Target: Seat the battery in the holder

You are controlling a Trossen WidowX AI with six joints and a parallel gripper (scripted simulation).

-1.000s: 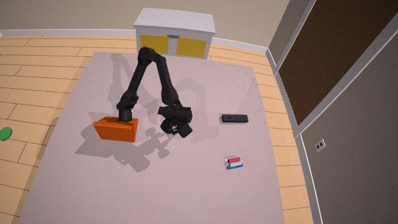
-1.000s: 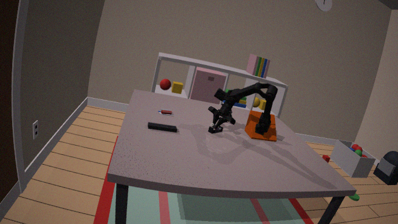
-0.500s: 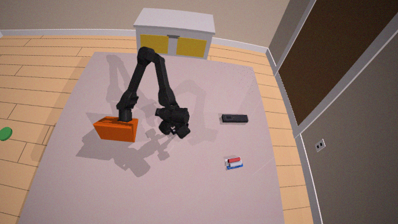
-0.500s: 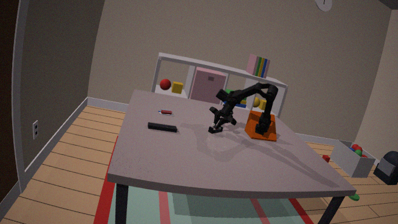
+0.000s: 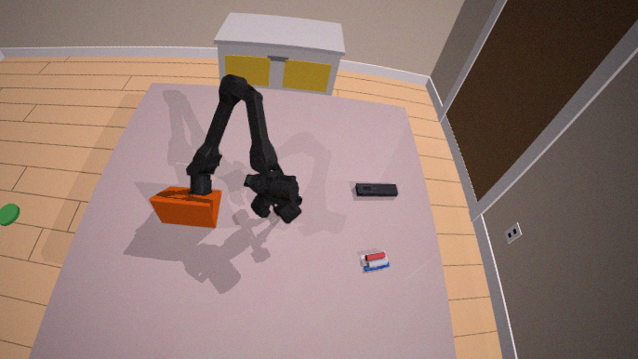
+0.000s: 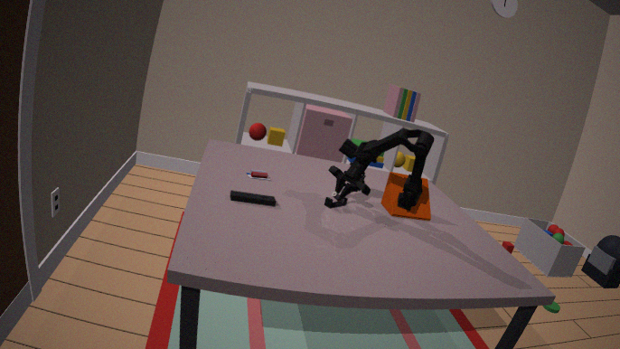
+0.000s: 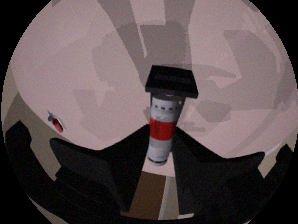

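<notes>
My gripper (image 7: 161, 129) (image 5: 277, 210) (image 6: 338, 195) is low over the middle of the table and shut on the battery (image 7: 161, 129). The battery is a white cylinder with a red band. In the wrist view it points away from me, and its far end meets the black holder (image 7: 172, 82) (image 6: 332, 203). I cannot tell whether the battery lies flat in the holder or is tilted. In the top view my gripper hides the holder and the battery.
The arm's orange base (image 5: 186, 206) (image 6: 403, 195) stands close beside the gripper. A black flat bar (image 5: 377, 189) (image 6: 252, 198) lies further off. A small red, white and blue item (image 5: 375, 260) (image 6: 258, 174) (image 7: 56, 121) lies near the table's edge.
</notes>
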